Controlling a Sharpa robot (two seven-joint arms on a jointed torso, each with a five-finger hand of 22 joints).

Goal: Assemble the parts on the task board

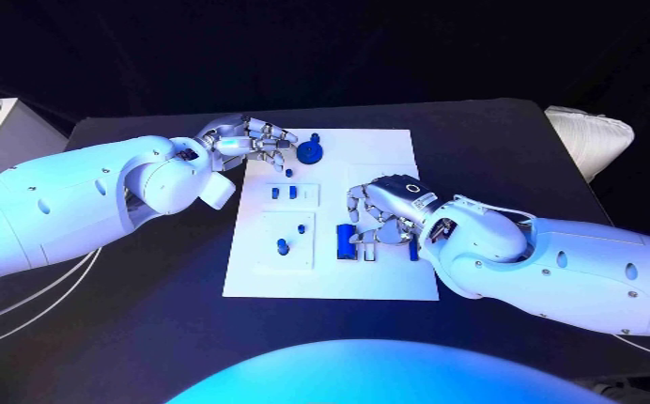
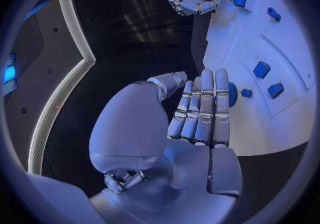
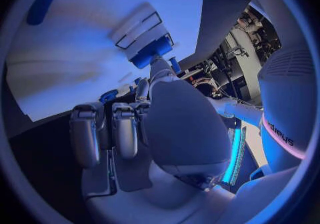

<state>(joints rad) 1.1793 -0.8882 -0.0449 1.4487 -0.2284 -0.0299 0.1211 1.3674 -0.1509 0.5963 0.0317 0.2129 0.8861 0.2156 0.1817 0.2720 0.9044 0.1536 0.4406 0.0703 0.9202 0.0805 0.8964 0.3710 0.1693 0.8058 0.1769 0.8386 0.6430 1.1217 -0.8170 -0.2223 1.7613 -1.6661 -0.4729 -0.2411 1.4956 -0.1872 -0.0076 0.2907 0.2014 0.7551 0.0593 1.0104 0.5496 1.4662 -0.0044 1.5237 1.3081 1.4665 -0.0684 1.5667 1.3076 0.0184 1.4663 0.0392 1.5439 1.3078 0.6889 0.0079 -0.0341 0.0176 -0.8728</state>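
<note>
The task board [image 1: 365,155] lies at the centre of the surface [image 1: 487,141]. On the board, a round part [image 1: 312,152] sits toward 11 o'clock, with the left robot hand [image 1: 251,144] just beside it at 9 o'clock. Two small parts [image 1: 282,193] lie near the middle, another part [image 1: 284,247] toward 7 o'clock. The right robot hand [image 1: 383,209] is over the parts [image 1: 355,242] at 5 o'clock.

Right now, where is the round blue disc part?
Head view: the round blue disc part lies at the white task board's far edge, just beside the left hand's fingertips.
</note>
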